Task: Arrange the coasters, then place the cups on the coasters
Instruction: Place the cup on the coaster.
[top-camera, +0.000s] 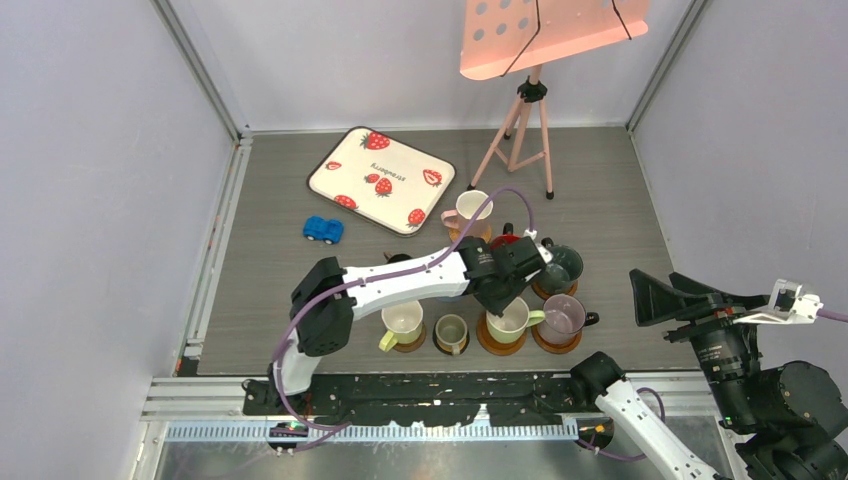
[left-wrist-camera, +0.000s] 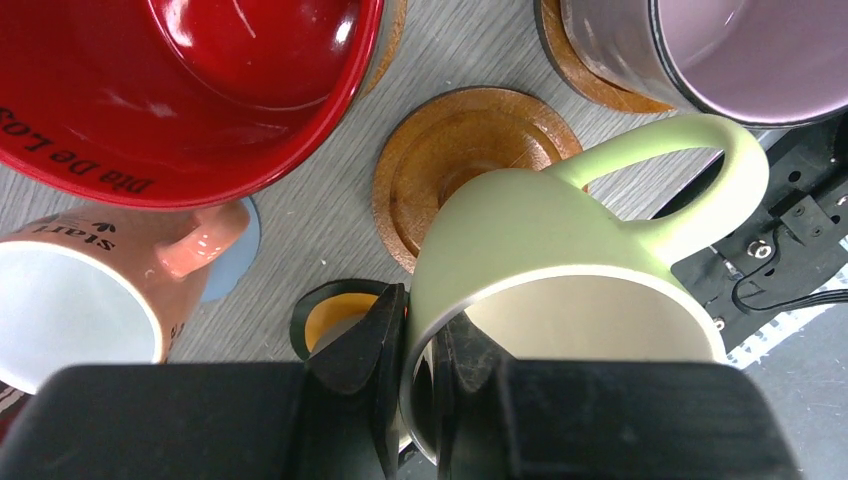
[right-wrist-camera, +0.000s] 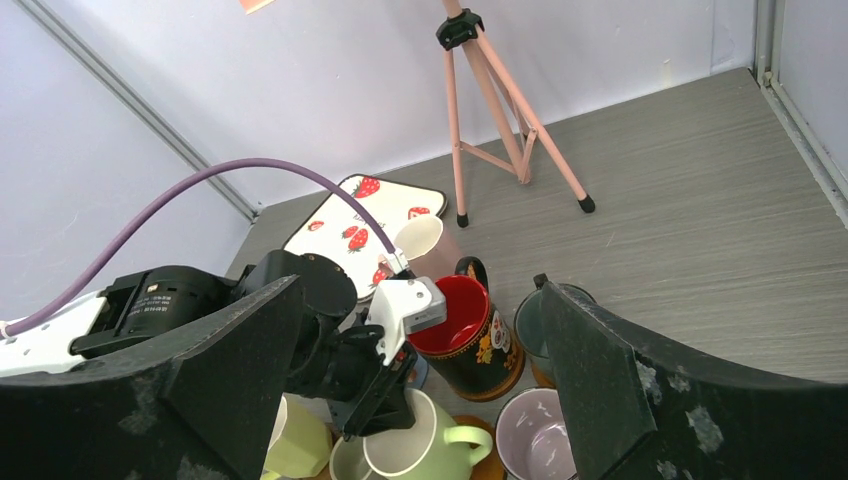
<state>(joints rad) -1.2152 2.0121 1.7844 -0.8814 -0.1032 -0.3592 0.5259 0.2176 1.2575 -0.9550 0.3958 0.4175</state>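
Observation:
My left gripper (top-camera: 505, 292) (left-wrist-camera: 420, 385) is shut on the rim of a light green cup (top-camera: 512, 320) (left-wrist-camera: 560, 250) (right-wrist-camera: 430, 440), one finger inside and one outside. That cup is over a glossy brown coaster (left-wrist-camera: 450, 150); I cannot tell if it rests on it. A black coaster with an orange centre (left-wrist-camera: 325, 320) holds a grey cup beside the fingers. Around it stand a red-inside dark cup (left-wrist-camera: 200, 90) (right-wrist-camera: 465, 325), a pink cup (top-camera: 470, 212) (left-wrist-camera: 80, 300) on a blue coaster (left-wrist-camera: 238, 250), and a mauve cup (top-camera: 562, 318) (left-wrist-camera: 740, 50). My right gripper (top-camera: 665, 300) (right-wrist-camera: 420, 285) hangs open and empty to the right.
A teal cup (top-camera: 560, 268), a yellow-green cup (top-camera: 402, 322) and a grey cup (top-camera: 451, 330) stand on coasters. A strawberry-print tray (top-camera: 380, 180) and a blue toy car (top-camera: 323, 229) lie at the back left. A pink tripod (top-camera: 525, 130) stands behind.

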